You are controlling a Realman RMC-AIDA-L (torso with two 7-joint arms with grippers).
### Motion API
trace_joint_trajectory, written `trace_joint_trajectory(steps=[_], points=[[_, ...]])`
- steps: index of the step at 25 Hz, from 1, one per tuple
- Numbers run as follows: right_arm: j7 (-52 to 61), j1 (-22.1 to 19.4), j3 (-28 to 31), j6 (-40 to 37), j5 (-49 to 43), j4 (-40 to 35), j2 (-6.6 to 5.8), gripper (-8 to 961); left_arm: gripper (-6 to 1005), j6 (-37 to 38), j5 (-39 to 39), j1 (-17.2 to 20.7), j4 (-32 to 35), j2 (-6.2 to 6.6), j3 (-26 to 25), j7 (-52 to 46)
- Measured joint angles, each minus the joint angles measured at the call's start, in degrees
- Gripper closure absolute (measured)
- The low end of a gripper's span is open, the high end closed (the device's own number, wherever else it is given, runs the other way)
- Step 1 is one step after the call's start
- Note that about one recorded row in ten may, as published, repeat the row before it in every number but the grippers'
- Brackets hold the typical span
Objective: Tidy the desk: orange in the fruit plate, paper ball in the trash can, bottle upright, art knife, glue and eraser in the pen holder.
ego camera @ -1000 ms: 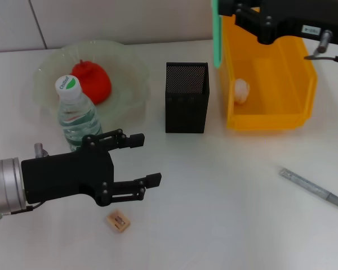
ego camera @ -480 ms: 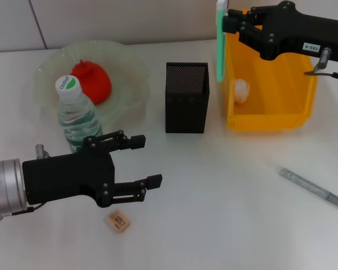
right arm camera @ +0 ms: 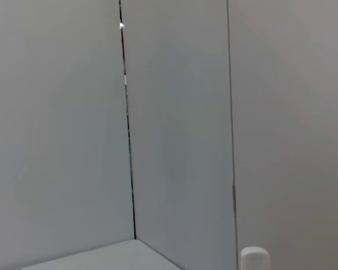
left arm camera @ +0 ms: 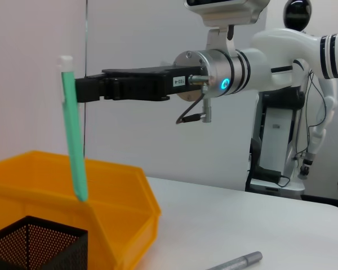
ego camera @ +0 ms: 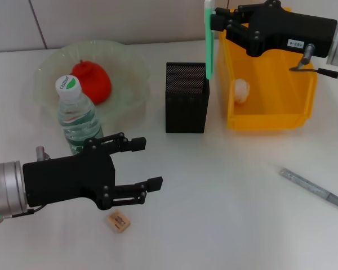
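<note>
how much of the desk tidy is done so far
Done by the look of it: orange in the fruit plate, bottle upright, paper ball in the yellow bin. In hand: the right gripper holds the green art knife upright above the pen holder. Left: the eraser by the open left gripper, and the grey glue stick on the table.

My right gripper (ego camera: 218,21) extended high, fingers clamped; left gripper (ego camera: 142,163) hovers low, fingers spread wide.
</note>
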Motion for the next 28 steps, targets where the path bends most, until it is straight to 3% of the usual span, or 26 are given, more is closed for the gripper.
trace_joint_trajectory(steps=[18,28], points=[[-5.27,5.29,-0.62,7.26,-0.53,9.81,0.03,777,196,0.61,0.01,0.29,-0.03,0.0,0.4,1.5],[-6.51,5.85,-2.32,10.8,-0.59,11.85,0.58,768,196,0.63,0.01,0.2,-0.4,0.0,0.37,1.49]])
